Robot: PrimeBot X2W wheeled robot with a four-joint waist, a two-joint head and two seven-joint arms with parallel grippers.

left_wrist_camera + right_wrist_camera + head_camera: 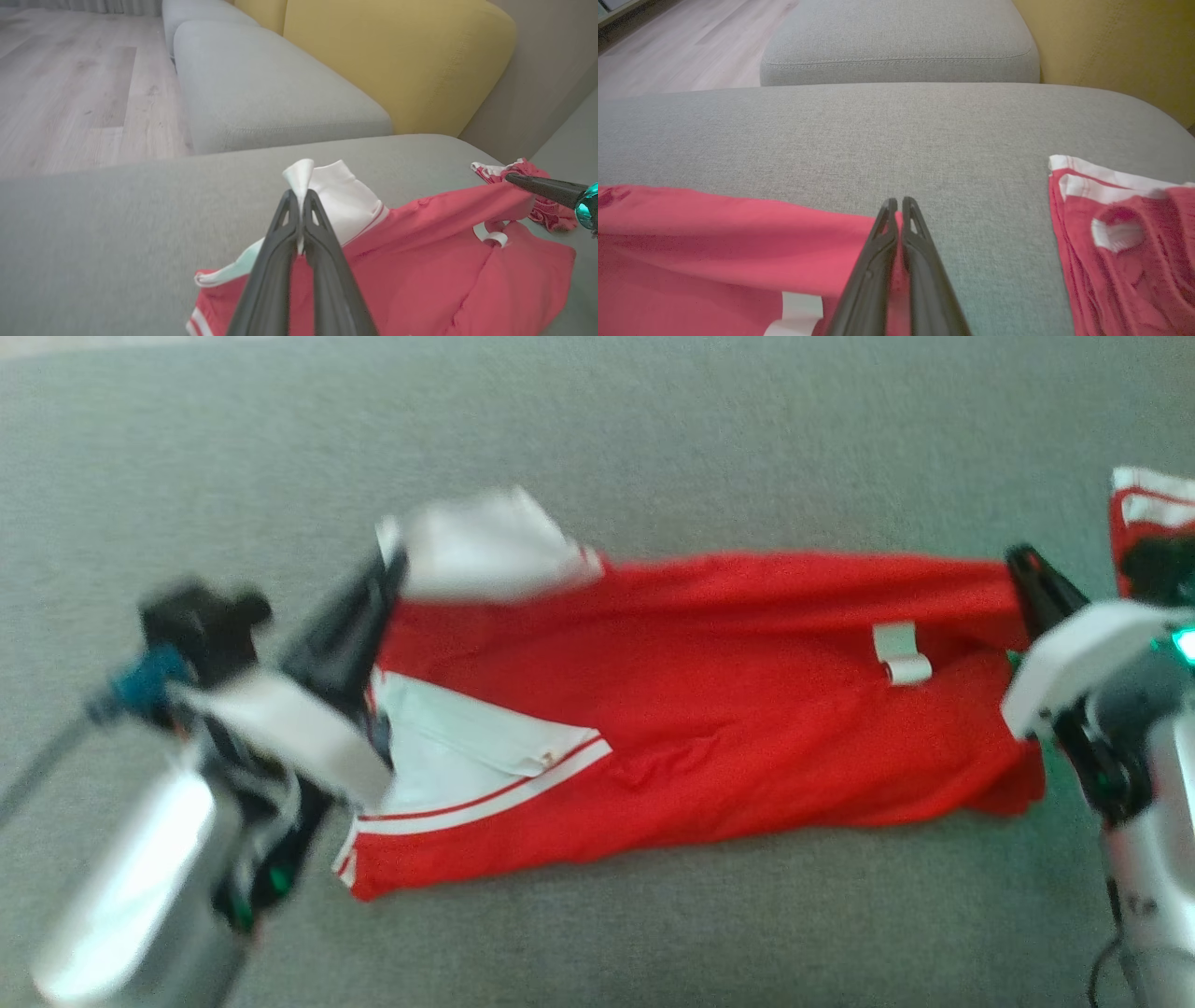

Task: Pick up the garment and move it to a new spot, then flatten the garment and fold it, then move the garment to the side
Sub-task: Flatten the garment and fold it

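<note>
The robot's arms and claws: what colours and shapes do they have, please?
The left claw and right claw each have two long, dark, tapering fingers, slotted near the tips. Behind each sit a white cover and a silvery rounded forearm. A green light glows at the right wrist; a dark cable runs beside that arm.

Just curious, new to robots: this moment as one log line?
garment: spread across grey sofa | left tool: shut on its white end | right tool: shut on its red end
</note>
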